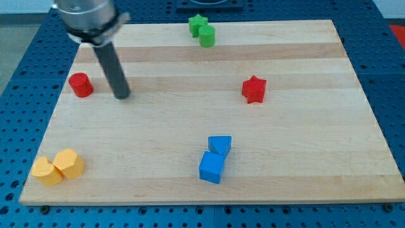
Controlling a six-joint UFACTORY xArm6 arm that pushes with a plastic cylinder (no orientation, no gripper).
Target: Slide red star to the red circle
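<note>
On the wooden board: red star, view's right; red circle, far left. Rod tip, bare and touching nothing, stood just beside the circle. Risk: tip nudging the circle, or an off-centre push spinning the star astray.

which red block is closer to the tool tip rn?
The red circle, just to the view's left of my tip, not touching. The red star sits far off toward the view's right.
</note>
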